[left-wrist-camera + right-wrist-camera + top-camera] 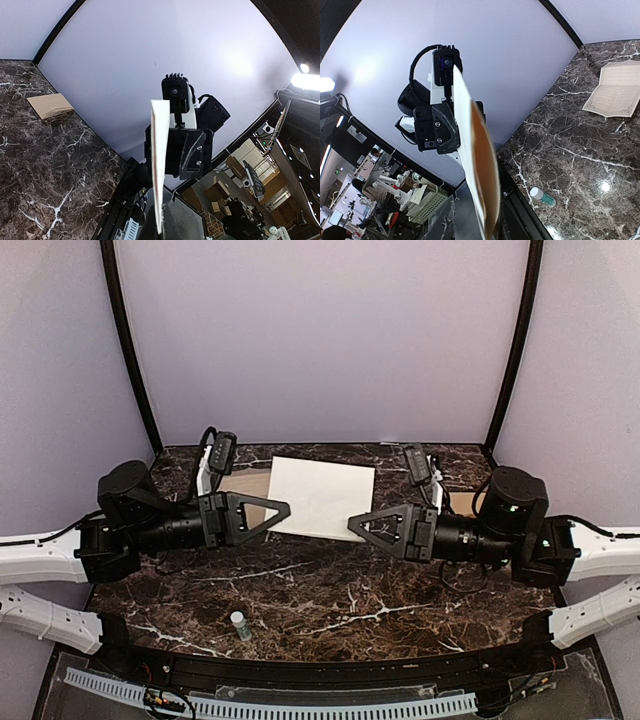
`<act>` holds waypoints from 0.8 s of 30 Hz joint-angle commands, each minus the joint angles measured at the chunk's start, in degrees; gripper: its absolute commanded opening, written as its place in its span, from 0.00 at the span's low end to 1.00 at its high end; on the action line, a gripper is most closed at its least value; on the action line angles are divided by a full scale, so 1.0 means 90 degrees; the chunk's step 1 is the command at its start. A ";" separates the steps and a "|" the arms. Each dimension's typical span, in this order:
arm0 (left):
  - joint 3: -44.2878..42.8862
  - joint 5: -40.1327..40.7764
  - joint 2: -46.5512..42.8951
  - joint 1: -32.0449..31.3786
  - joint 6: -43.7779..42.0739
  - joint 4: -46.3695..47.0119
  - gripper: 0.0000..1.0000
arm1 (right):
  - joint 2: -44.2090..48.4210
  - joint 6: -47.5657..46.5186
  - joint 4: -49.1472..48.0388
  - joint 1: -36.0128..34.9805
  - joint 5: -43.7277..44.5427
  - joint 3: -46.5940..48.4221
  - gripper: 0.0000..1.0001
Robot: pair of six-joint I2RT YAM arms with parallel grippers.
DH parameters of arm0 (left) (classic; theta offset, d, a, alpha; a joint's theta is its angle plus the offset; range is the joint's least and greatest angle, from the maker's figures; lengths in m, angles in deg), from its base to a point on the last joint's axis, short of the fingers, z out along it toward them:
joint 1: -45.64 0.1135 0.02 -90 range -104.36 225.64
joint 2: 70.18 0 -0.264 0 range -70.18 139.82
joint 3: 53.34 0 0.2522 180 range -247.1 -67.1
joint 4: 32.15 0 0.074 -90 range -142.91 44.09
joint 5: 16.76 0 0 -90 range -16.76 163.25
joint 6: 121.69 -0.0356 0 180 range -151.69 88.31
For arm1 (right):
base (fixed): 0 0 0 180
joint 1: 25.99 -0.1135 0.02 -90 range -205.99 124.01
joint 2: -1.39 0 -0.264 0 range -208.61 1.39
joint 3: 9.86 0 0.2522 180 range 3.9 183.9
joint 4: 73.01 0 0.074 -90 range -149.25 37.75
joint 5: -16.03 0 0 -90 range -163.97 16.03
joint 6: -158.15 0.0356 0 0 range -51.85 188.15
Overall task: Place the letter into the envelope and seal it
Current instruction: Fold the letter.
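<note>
The letter, a large thin white paper sheet (322, 495), hangs lifted above the dark marbled stone surface (330, 590), stretched between my two arms at the middle. My left pincer (287, 508) is clamped tight on its left edge. My right pincer (351, 524) has a finger on either side of the near right corner, but I cannot tell whether it presses the paper. From my right wrist the sheet appears edge-on, one face looking brown. The plain kraft-brown paper envelope (460, 502) lies flat at the far right, well apart. A cream page with ornate scroll corners (615, 95) lies at the far left, and a small white-capped bottle (240, 625) stands near the front edge.
</note>
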 commanded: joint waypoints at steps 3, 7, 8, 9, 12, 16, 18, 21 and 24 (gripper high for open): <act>0.0052 -0.0196 -0.0024 0.0026 0.0044 0.0155 0.00 | 0.0030 -0.0017 -0.0311 -0.0017 0.0262 -0.0033 0.07; 0.0010 -0.0207 0.0048 0.0026 0.0044 -0.0109 0.00 | 0.0089 -0.0036 -0.0129 0.0010 0.0408 -0.0034 0.00; -0.0013 -0.0185 0.0075 0.0026 0.0030 -0.0194 0.03 | 0.0097 -0.0041 -0.0030 0.0027 0.0438 -0.0034 0.00; -0.0066 -0.0162 0.0082 0.0026 -0.0009 -0.0395 0.15 | 0.0121 -0.0055 0.0033 0.0055 0.0446 -0.0043 0.00; -0.0202 0.0087 0.0062 0.0026 -0.0133 -0.0887 0.44 | 0.0211 -0.0076 0.0218 0.0179 0.0418 -0.0080 0.00; -0.0409 0.0596 -0.0051 0.0026 -0.0326 -0.1935 0.66 | 0.0347 -0.0113 0.0515 0.0441 0.0178 -0.0121 0.00; -0.0516 0.1020 -0.0119 0.0034 -0.0369 -0.2475 0.74 | 0.0374 -0.0150 0.0788 0.0647 0.0000 -0.0122 0.00; -0.0656 0.1461 -0.0234 0.0118 -0.0464 -0.3164 0.80 | 0.0356 -0.0254 0.1353 0.0834 -0.0223 -0.0091 0.00; -0.0902 0.1661 -0.0326 0.0162 -0.0709 -0.3783 0.84 | 0.0328 -0.0389 0.1994 0.0930 -0.0383 -0.0005 0.00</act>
